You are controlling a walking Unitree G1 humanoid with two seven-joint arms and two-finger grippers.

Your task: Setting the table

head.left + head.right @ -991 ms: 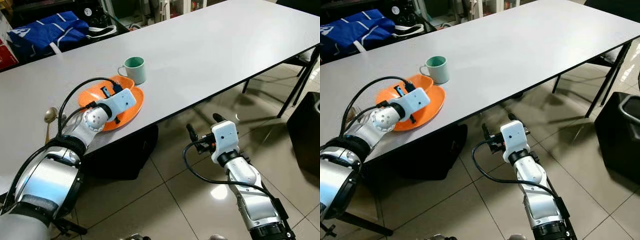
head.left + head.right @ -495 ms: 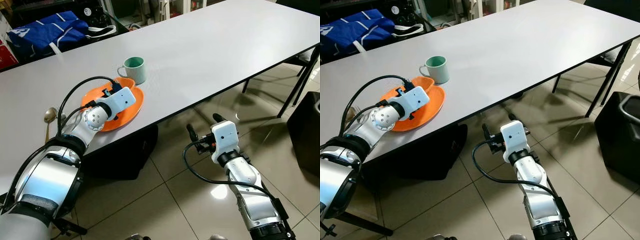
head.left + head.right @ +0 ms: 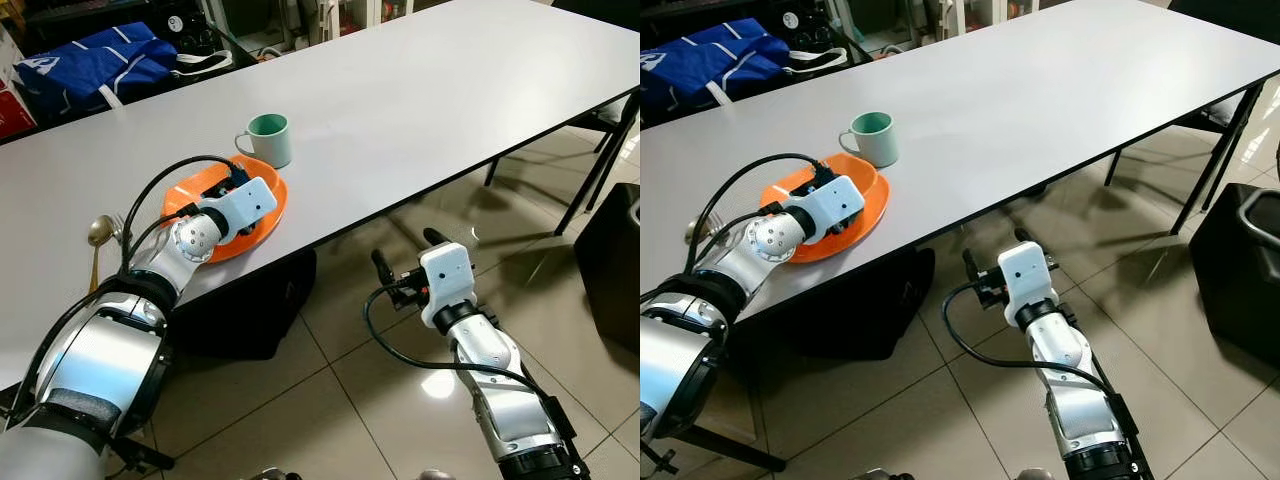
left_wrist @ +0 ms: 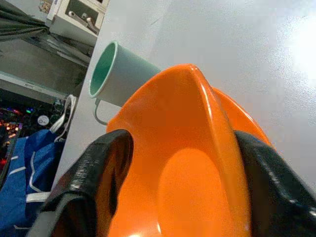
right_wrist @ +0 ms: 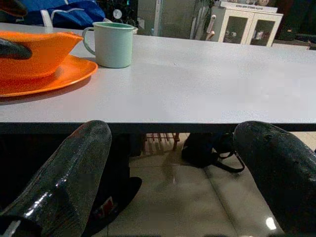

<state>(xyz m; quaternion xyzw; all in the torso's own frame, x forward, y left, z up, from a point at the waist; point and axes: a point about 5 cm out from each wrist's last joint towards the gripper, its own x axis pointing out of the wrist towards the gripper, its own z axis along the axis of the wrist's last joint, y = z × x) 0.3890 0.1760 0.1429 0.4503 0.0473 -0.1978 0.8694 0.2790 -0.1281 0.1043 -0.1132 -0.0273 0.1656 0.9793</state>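
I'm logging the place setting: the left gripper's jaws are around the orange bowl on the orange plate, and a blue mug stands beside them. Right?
Not quite: the mug is pale green, as the left eye view shows. The rest holds: the left gripper has its jaws around the orange bowl, which sits on the orange plate.

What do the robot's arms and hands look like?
Both arms are shiny silver metal with black joints. Each wrist has a white boxy block, and a black cable loops from it back along the arm. The left hand and the right hand each have two long, glossy black fingers with rounded tips.
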